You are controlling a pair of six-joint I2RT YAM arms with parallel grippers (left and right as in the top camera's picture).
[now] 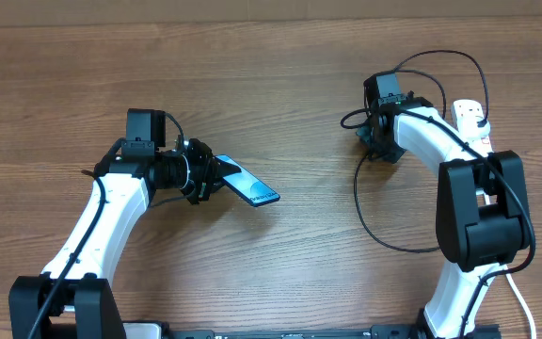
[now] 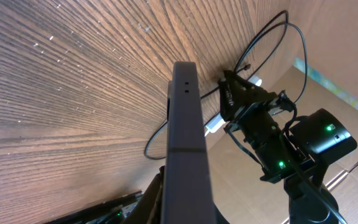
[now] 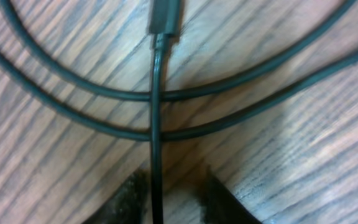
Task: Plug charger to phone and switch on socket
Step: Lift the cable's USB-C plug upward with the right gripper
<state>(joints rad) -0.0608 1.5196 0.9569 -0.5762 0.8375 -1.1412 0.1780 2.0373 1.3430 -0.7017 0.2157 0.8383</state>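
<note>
Black charger (image 3: 156, 124) lead between the right pincer's (image 1: 374, 143) tips, phone (image 1: 248, 186) clamped in the left pincer (image 1: 213, 177).
The phone is at 9 o'clock from the table's (image 1: 280, 85) middle, raised and tilted, its free end toward 4 o'clock. The left pincer is clenched on its near end. The right pincer is at 2 o'clock, fingers straddling the lead, and the connector tip (image 3: 165, 15) lies just beyond them at 12 o'clock in the wrist view. I cannot tell whether they pinch the lead or only bracket it. To do this step well, I judge the grip should sit close behind the tip so it cannot droop, then line up squarely with the phone's port. The socket (image 1: 470, 117) lies at 3 o'clock, half under the right arm.
</note>
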